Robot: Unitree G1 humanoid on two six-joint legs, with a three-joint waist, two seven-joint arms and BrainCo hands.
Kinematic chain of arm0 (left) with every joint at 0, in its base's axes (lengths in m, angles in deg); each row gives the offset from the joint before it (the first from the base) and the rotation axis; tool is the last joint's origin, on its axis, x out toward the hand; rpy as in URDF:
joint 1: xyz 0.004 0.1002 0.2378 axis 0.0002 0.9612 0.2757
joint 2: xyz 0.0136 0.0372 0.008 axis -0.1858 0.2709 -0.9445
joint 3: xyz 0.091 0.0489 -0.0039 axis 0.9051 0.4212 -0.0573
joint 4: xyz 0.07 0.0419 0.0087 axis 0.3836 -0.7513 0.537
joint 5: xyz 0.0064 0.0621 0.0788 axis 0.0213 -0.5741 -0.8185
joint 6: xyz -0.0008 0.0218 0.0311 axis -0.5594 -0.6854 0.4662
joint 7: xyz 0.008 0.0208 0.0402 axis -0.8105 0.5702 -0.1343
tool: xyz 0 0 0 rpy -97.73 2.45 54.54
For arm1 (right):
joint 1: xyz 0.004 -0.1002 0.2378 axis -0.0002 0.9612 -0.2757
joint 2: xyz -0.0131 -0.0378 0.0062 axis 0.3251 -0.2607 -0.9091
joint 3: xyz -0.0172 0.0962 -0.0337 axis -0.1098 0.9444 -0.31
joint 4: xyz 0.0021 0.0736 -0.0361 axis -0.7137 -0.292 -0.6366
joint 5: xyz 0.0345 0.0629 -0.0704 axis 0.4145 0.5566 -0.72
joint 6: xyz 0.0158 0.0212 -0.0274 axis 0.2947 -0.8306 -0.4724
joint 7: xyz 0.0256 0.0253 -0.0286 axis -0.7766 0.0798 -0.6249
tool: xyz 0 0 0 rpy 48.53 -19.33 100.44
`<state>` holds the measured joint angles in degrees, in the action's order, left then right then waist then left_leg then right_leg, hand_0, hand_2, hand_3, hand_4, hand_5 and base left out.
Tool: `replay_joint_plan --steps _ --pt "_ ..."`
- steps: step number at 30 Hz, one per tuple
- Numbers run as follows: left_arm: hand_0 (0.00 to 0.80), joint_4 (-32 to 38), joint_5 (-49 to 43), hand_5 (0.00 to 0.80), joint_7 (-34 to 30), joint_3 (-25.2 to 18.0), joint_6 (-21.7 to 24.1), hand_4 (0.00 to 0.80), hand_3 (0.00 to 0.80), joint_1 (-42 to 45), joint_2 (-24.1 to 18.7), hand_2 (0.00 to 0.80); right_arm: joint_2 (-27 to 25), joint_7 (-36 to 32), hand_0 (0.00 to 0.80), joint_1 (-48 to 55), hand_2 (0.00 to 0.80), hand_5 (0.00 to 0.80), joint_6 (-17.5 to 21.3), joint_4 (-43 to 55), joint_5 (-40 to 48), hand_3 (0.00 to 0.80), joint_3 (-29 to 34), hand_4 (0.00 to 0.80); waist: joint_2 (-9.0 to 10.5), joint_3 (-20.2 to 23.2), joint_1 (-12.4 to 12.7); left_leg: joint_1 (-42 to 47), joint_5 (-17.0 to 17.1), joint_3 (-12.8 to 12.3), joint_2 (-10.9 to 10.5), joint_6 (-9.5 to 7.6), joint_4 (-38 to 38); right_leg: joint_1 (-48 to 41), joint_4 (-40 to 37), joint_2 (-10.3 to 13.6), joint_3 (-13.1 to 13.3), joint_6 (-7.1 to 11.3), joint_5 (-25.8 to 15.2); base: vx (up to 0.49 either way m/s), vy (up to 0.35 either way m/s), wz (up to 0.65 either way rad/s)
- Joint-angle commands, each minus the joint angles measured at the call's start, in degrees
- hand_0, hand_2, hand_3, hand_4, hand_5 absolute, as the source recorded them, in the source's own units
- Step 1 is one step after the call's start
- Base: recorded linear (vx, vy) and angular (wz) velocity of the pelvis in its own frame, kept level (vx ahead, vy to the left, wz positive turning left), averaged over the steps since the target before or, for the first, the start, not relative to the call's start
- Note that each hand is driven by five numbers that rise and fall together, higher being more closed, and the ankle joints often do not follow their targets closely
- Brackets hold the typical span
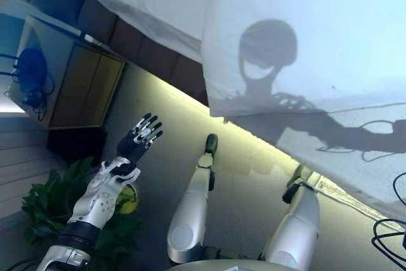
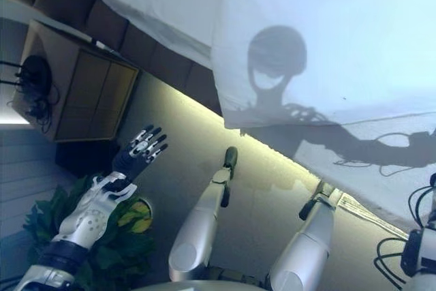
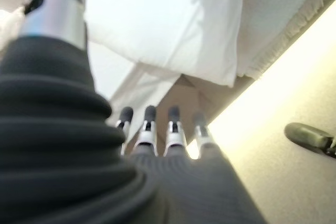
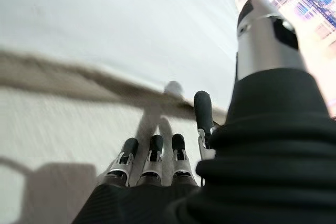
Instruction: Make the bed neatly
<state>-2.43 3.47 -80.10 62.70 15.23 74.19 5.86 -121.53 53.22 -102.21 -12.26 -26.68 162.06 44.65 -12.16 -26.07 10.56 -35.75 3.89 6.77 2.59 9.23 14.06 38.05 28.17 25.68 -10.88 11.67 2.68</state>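
Left eye view shows the bed (image 1: 158, 55), its white duvet (image 1: 317, 42) hanging over the near edge with one corner drooping past the mattress. The left hand (image 1: 141, 136) hovers to the left of that corner, well clear of the bed, fingers spread and empty. The right hand (image 4: 157, 156), over the bed's top, has fingers straight and holds nothing. A hasty grab at the loose edge could, I think, drag the duvet further off.
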Motion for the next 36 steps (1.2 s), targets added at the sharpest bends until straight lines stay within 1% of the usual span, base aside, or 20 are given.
replay_joint_plan --steps 1,3,6,9,14,19,20,22,23,24,26,27,28,29,32,33,34,35,36 --pt "0.0 -0.13 2.43 0.0 -0.79 1.18 3.24 0.0 0.0 -0.97 -2.21 0.0 -3.18 1.63 0.0 -3.95 0.0 0.0 0.51 2.36 3.58 0.0 -2.76 0.0 -1.33 0.6 1.06 -1.19 3.92 2.44 2.68 -0.1 -2.65 1.56 -6.88 3.26 4.61 3.33 -9.74 0.035 0.035 0.13" --pt "0.0 -0.61 3.04 0.0 -0.53 1.46 4.28 0.0 0.0 -1.52 -2.33 0.0 -4.05 2.47 0.0 -5.93 0.0 0.0 1.47 1.75 3.35 0.0 -3.19 0.0 -1.72 0.43 1.33 -1.55 4.38 2.43 2.36 -0.22 -3.19 1.86 -7.03 3.34 4.56 3.33 -9.92 0.014 0.015 0.09" --pt "0.0 -0.45 3.59 0.0 -0.12 1.32 4.41 0.0 0.0 -2.35 -2.37 0.0 -4.51 3.23 0.0 -8.23 0.0 0.0 2.04 1.39 2.59 0.0 -3.93 0.0 -2.13 -0.09 1.76 -2.01 5.18 2.32 2.06 -0.53 -4.14 2.15 -7.21 3.35 4.23 3.33 -10.01 0.002 -0.005 0.09" --pt "0.0 0.05 3.24 0.0 -0.89 1.52 4.55 0.0 0.0 -2.69 -2.5 0.0 -4.36 2.02 0.0 -10.39 0.0 0.0 2.83 1.68 3.55 0.0 -4.82 0.0 -2.59 -0.97 2.25 -2.79 5.89 2.32 1.8 -0.79 -4.78 2.38 -7.46 3.46 3.74 3.33 -10.07 -0.03 -0.031 0.09" --pt "0.0 0.65 2.53 0.0 -1.02 1.94 4.85 0.0 0.0 -2.39 -2.48 0.0 -2.8 -2.06 0.0 -13.21 0.0 0.0 3.55 3.44 6.01 0.0 -6.06 0.0 -3.22 -1.86 2.82 -3.26 6.47 1.94 1.84 -0.92 -5.21 2.13 -7.69 3.92 2.83 3.33 -10.06 -0.021 -0.015 0.05" --pt "0.0 0.83 3.34 0.0 -2.16 1.75 4.54 0.0 0.0 -2.13 -2.65 0.0 -3.34 -1.73 0.0 -16.99 0.0 0.0 4.33 4.66 4.29 0.0 -6.73 0.0 -3.57 -1.47 3.3 -2.84 6.35 1.5 1.69 -0.88 -4.98 1.05 -7.72 4.46 1.97 3.33 -9.78 0.001 0.013 0.01" --pt "0.0 1.01 3.43 0.0 -2.59 1.69 4.52 0.0 0.0 -2.0 -2.66 0.0 -3.5 -1.43 0.0 -17.91 0.0 0.0 4.57 5.11 4.0 0.0 -6.87 0.0 -3.49 -1.37 3.25 -2.83 5.75 1.53 1.54 -0.77 -3.83 1.01 -7.42 4.66 1.96 3.33 -9.68 -0.027 0.045 0.03" --pt "0.0 1.58 3.26 0.0 -3.27 1.09 4.16 0.0 0.0 -1.29 -2.86 0.0 -3.81 -0.98 0.0 -18.73 0.0 0.0 4.33 5.79 2.76 0.0 -6.76 0.0 -3.12 -1.59 2.79 -3.58 3.09 2.19 1.12 -0.25 1.98 1.82 -4.88 5.45 2.44 3.33 -9.02 -0.031 0.077 0.04" --pt "0.0 1.63 3.65 0.0 -3.36 0.61 3.67 0.0 0.0 -0.53 -3.17 0.0 -3.76 -1.11 0.0 -18.55 0.0 0.0 3.39 5.86 2.01 0.0 -6.62 0.0 -2.89 -1.81 2.46 -4.57 1.1 2.62 0.98 0.01 6.26 2.79 -1.87 5.76 3.23 3.29 -8.15 0.123 0.102 0.07" --pt "0.0 1.44 4.08 0.0 -3.24 0.06 2.91 0.0 0.0 0.23 -3.47 0.0 -3.66 -1.08 0.0 -18.31 0.0 0.0 2.06 5.77 0.52 0.0 -6.63 0.0 -2.68 -1.67 2.27 -5.19 -1.79 2.72 1.44 0.11 9.96 3.42 1.96 5.73 4.29 3.33 -5.6 0.153 0.107 0.09" --pt "0.0 1.5 4.58 0.0 -2.83 -0.58 1.72 0.0 0.0 1.18 -4.22 0.0 -3.49 -0.75 0.0 -17.83 0.0 0.0 0.68 5.93 -0.3 0.0 -6.58 0.0 -2.39 -2.01 2.07 -6.58 -3.35 2.89 1.92 -0.04 13.45 4.96 5.67 5.68 5.42 3.29 -4.17 0.078 0.07 0.05" --pt "0.0 1.74 4.72 0.0 -2.63 -0.74 1.23 0.0 0.0 1.46 -4.48 0.0 -3.28 -0.68 0.0 -17.49 0.0 0.0 0.41 6.01 -0.26 0.0 -6.36 0.0 -2.17 -2.39 2.13 -7.65 -3.5 2.9 1.82 -0.07 15.28 6.43 7.51 5.77 6.14 2.98 -4.24 0.068 0.007 -0.02" --pt "0.0 2.17 4.57 0.0 -2.83 -0.82 0.83 0.0 0.0 1.88 -4.55 0.0 -3.2 -0.73 0.0 -16.59 0.0 0.0 0.05 6.33 0.36 0.0 -5.92 0.0 -2.0 -2.65 1.88 -8.32 -5.37 3.04 2.04 -0.45 17.6 7.28 10.22 5.61 6.95 3.06 -2.53 -0.029 0.002 -0.04" --pt "0.0 2.51 4.0 0.0 -2.95 -0.7 1.16 0.0 0.0 2.34 -4.55 0.0 -3.15 -0.99 0.0 -15.79 0.0 0.0 0.12 6.75 0.64 0.0 -5.52 0.0 -1.89 -3.12 1.91 -9.51 -4.98 3.15 1.76 -0.66 18.71 8.7 11.14 5.66 7.33 2.64 -3.12 0.027 -0.016 -0.04" --pt "0.0 2.76 2.92 0.0 -2.23 0.42 3.23 0.0 0.0 3.66 -3.78 0.0 -3.18 -1.21 0.0 -15.48 0.0 0.0 1.59 8.61 1.07 0.0 -5.64 0.0 -1.98 -2.95 1.93 -11.32 -5.16 2.79 1.27 -1.04 19.8 11.28 13.08 5.25 8.72 2.5 -2.53 0.003 0.018 -0.08" --pt "0.0 2.66 2.79 0.0 -1.83 0.69 3.74 0.0 0.0 3.83 -3.5 0.0 -3.28 -0.96 0.0 -15.85 0.0 0.0 1.92 9.06 0.83 0.0 -5.79 0.0 -2.0 -2.48 1.91 -11.09 -6.71 2.54 1.35 -1.09 20.16 11.23 13.9 5.16 9.08 2.9 -0.78 0.092 0.056 -0.07" --pt "0.0 2.38 2.8 0.0 -1.55 0.83 4.32 0.0 0.0 4.13 -3.09 0.0 -3.58 -0.37 0.0 -16.5 0.0 0.0 2.31 9.64 0.4 0.0 -6.07 0.0 -2.21 -2.32 1.84 -11.44 -6.83 2.26 1.12 -1.17 20.51 11.8 14.39 5.1 9.39 2.79 -0.61 0.098 0.076 -0.07" --pt "0.0 2.13 3.0 0.0 -1.5 0.73 4.66 0.0 0.0 4.55 -2.71 0.0 -3.96 0.56 0.066 -17.36 0.066 0.066 2.56 10.0 -0.05 0.066 -6.61 0.066 -2.42 -2.06 1.8 -11.86 -6.92 2.03 0.83 -1.2 20.97 12.46 14.94 4.96 9.85 2.71 -0.5 0.009 0.119 -0.06" --pt "0.0 1.75 3.12 0.0 -1.66 0.48 4.64 0.0 0.0 4.81 -2.31 0.0 -4.17 1.4 0.405 -18.32 0.405 0.405 2.6 10.03 -0.78 0.405 -7.14 0.405 -2.64 -1.79 1.77 -12.22 -7.04 1.84 0.6 -1.2 21.42 13.05 15.48 4.81 10.3 2.64 -0.33 0.018 0.12 -0.03"
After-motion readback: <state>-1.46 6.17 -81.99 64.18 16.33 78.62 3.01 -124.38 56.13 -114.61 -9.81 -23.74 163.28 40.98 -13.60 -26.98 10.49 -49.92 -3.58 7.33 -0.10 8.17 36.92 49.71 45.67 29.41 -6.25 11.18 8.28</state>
